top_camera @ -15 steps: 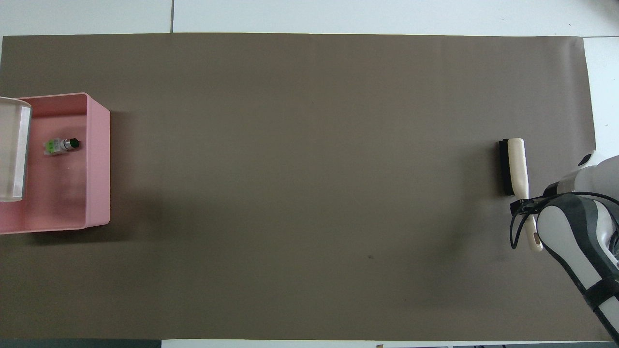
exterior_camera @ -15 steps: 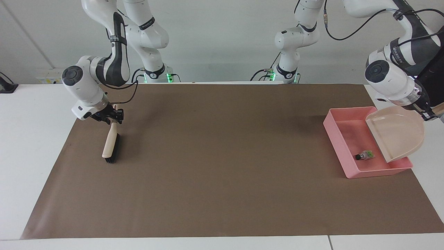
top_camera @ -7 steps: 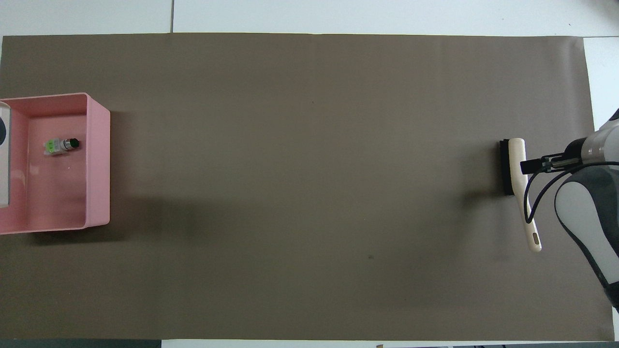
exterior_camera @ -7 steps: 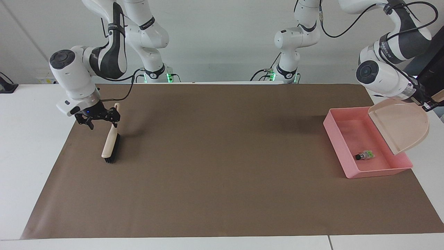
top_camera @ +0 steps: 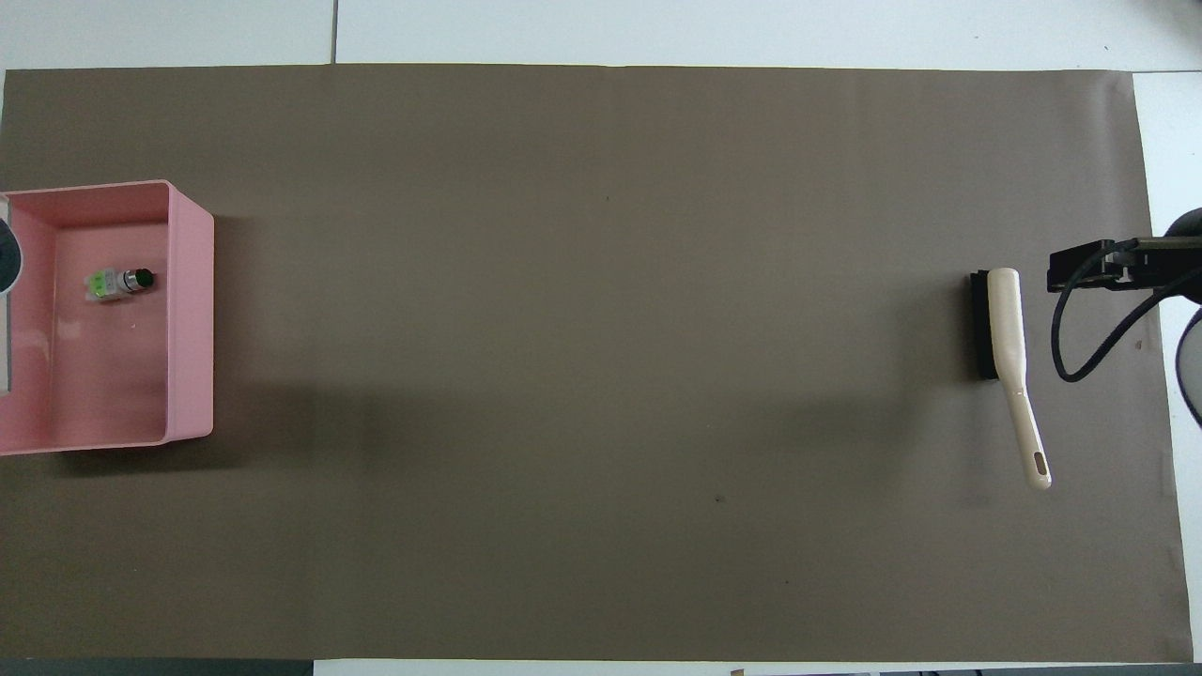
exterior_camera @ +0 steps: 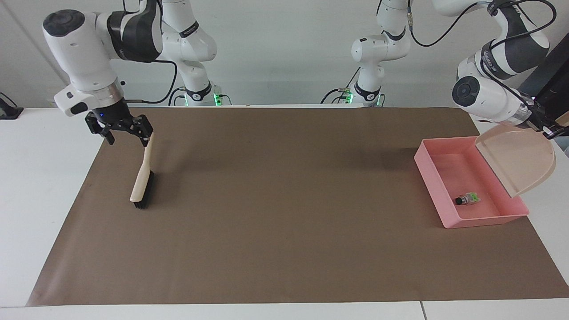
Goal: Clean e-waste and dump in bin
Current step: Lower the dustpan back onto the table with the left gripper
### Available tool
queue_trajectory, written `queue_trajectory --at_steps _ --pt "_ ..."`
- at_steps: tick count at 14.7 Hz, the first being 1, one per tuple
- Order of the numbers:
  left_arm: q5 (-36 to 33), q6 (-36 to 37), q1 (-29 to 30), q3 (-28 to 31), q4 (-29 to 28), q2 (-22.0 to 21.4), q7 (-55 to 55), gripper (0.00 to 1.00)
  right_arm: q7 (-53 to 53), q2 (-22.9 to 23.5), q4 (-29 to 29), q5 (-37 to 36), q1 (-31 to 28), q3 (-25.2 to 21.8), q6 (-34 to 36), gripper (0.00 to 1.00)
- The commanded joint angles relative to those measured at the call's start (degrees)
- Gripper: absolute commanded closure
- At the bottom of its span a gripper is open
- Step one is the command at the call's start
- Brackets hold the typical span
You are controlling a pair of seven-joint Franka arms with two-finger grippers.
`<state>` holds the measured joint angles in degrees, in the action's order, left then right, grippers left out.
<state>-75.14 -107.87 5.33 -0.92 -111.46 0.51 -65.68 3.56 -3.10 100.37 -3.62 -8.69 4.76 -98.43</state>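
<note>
Shallow pink plastic rectangular bin [exterior_camera: 446,193] on the brown mat [exterior_camera: 284,209] at the left arm's end of the desk [exterior_camera: 35,186]. Inside the bin: small white-and-green e-waste [exterior_camera: 466,199]. Over the bin's edge, tilted: beige translucent dustpan [exterior_camera: 518,160], clamped in the left claw [exterior_camera: 551,130]. Well apart from the bin, at the right arm's end: cream-handled black-bristled brush [exterior_camera: 142,180], lying free. Above its handle: right claw [exterior_camera: 120,129], fingers apart, empty.

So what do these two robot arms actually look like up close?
Both arms are glossy white, rounded segments with dark grey joint bands and round dark caps. Loose black cables loop along them, and green lights glow at their bases. The right gripper is black, with two fingers; the left gripper is dark too.
</note>
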Motion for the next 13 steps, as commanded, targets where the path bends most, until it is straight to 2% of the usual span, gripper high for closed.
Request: queue_trajectory --at_steps 1,3,9,10,12,13 --pt "-1.3 -0.9 -1.0 0.3 -1.5 -1.6 0.7 1.00 3.5 4.3 -11.3 0.2 -0.6 0.2 10.2 0.00" --pt "0.2 -1.9 -0.9 0.2 -1.7 -1.7 -0.3 1.00 5.7 4.6 -12.2 0.2 -0.5 0.3 11.8 0.00" --pt "25.3 -2.2 0.5 0.7 3.3 -1.1 -15.8 1.00 6.1 3.9 -10.3 0.4 4.2 -0.4 11.9 0.00" --pt "30.2 -2.4 0.9 0.7 3.4 -1.1 -17.2 1.00 5.9 3.9 -10.3 0.4 5.7 -2.2 12.1 0.00" --pt "39.2 -4.4 1.9 0.7 3.4 -1.1 -18.6 1.00 5.8 3.9 -10.2 0.5 12.2 -9.5 12.0 0.00" --pt "43.0 -5.4 1.7 0.7 2.7 -1.4 -19.0 1.00 5.8 3.9 -10.2 0.5 12.8 -10.8 12.0 0.00"
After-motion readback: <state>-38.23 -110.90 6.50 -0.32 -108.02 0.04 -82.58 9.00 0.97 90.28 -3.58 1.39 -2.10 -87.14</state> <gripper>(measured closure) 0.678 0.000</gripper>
